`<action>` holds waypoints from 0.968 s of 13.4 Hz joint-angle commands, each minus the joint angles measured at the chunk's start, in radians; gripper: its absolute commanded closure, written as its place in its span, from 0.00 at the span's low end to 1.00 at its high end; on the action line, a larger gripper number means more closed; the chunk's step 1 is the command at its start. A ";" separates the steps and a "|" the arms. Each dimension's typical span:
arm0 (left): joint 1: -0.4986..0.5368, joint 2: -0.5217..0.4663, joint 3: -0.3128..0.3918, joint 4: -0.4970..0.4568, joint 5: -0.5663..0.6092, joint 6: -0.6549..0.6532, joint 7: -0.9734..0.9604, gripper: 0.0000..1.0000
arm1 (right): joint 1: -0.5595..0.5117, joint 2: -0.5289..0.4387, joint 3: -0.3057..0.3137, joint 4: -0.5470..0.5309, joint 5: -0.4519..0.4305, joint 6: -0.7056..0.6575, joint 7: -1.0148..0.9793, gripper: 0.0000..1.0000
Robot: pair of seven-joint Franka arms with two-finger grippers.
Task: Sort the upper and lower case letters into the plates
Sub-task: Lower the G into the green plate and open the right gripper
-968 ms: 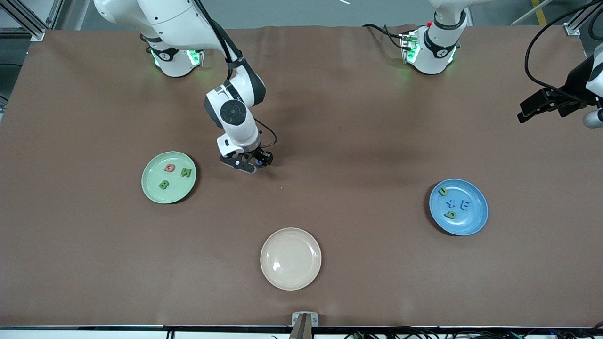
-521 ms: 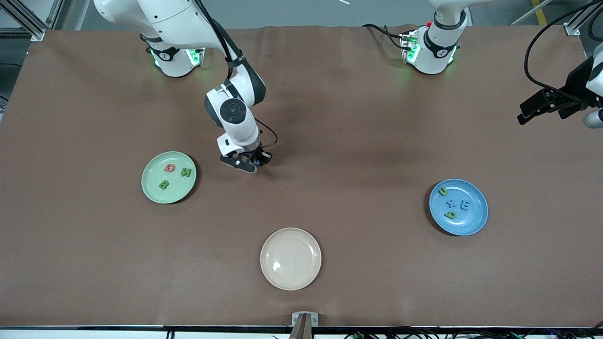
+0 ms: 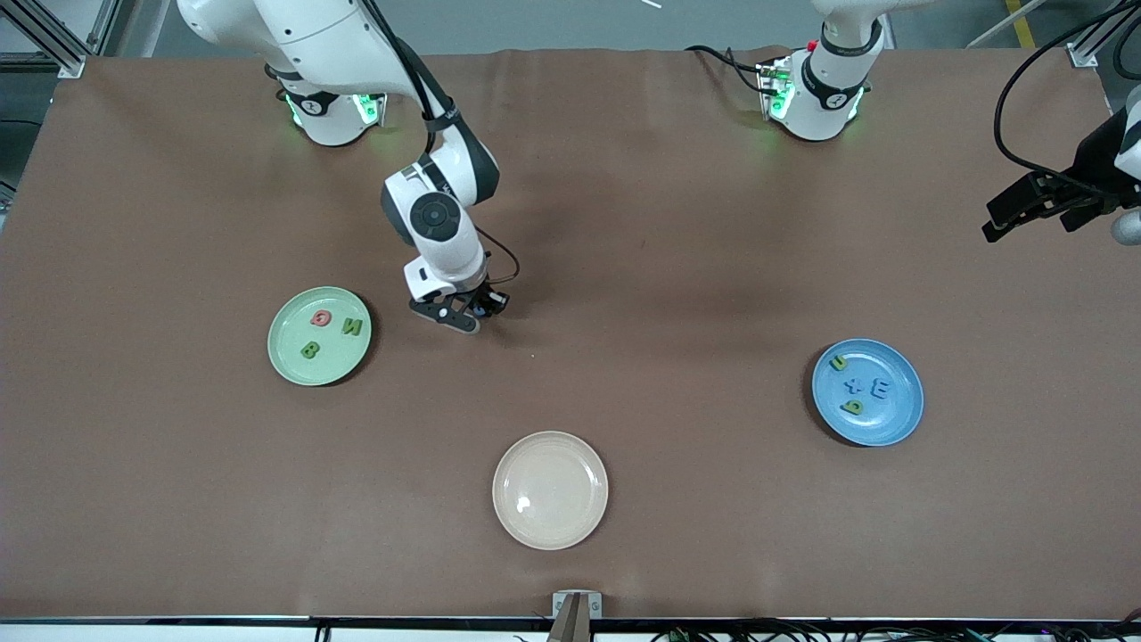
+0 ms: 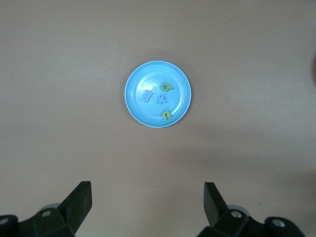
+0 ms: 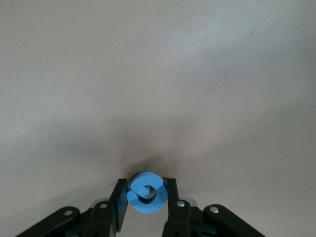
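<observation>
My right gripper (image 3: 478,311) is low over the brown table, beside the mint green plate (image 3: 332,358), on the side toward the left arm's end of the table. It is shut on a small blue curled letter (image 5: 145,193), pinched between both fingers in the right wrist view. The green plate holds a red letter (image 3: 319,317) and two green ones (image 3: 353,326). The blue plate (image 3: 884,419) carries two green letters (image 3: 839,362) and two blue ones (image 3: 878,389). My left gripper (image 3: 991,221) waits high at its own end, open and empty, looking down on the blue plate (image 4: 142,79).
A cream-beige plate (image 3: 550,489) lies empty near the table's front edge, between the two coloured plates. The arm bases stand along the table's edge farthest from the front camera.
My right gripper's fingers have closed on the blue letter, and the hand has shifted slightly toward the green plate. The left arm has barely moved.
</observation>
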 commanded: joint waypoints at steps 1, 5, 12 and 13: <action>0.004 -0.002 -0.004 0.000 -0.019 0.009 0.030 0.00 | -0.138 -0.098 0.008 0.019 0.002 -0.149 -0.184 1.00; 0.007 -0.004 -0.004 0.000 -0.019 0.008 0.030 0.00 | -0.358 -0.140 0.008 0.018 0.001 -0.212 -0.527 1.00; 0.007 -0.001 -0.004 0.003 -0.018 0.006 0.058 0.00 | -0.483 -0.066 0.011 -0.054 0.001 -0.047 -0.692 1.00; 0.007 -0.001 -0.004 0.003 -0.018 0.006 0.058 0.00 | -0.483 -0.052 0.011 -0.056 0.001 -0.039 -0.692 1.00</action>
